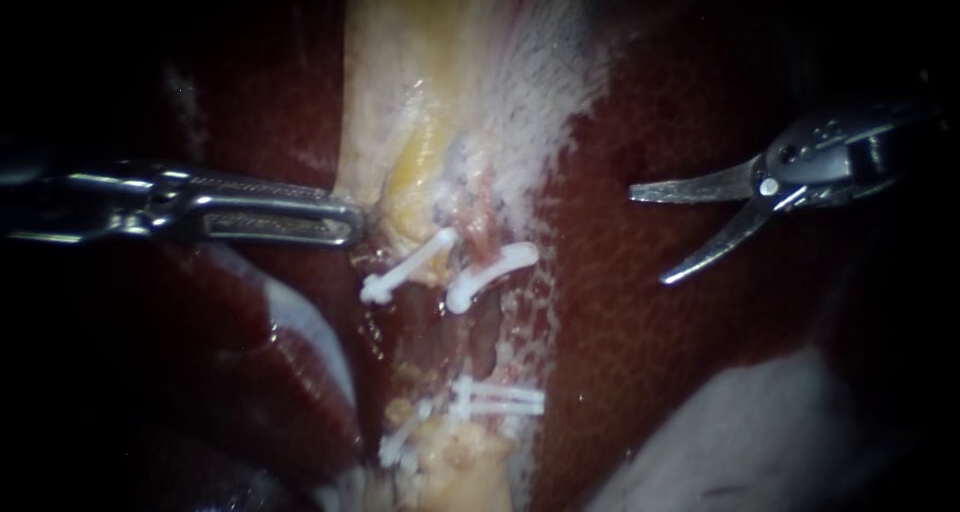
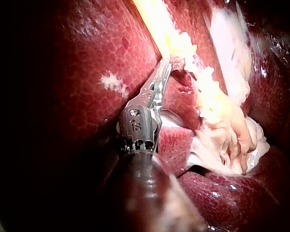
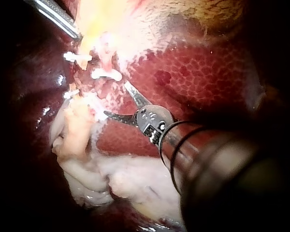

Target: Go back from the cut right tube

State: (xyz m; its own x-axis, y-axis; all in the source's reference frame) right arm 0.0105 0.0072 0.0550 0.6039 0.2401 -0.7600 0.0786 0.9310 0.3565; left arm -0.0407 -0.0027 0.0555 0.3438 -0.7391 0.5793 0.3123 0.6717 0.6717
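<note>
My right instrument (image 1: pixel 650 237), a pair of curved metal blades, hangs released over the mottled dark red liver (image 1: pixel 620 352); the pinkish cut right tube (image 1: pixel 482 230) sits well apart, between the white plastic clips (image 1: pixel 492 270). My left instrument (image 1: pixel 350 222) looks clenched on the pale yellow tissue strip (image 1: pixel 420 162). Risks, as I judge them: the gaping blades score the liver if I dip while retreating; the left grip tears the strip if it tugs. The endoscope shows the gap from blades to clips, where the right wrist view crowds them together; only the left wrist view shows the left bite close up.
</note>
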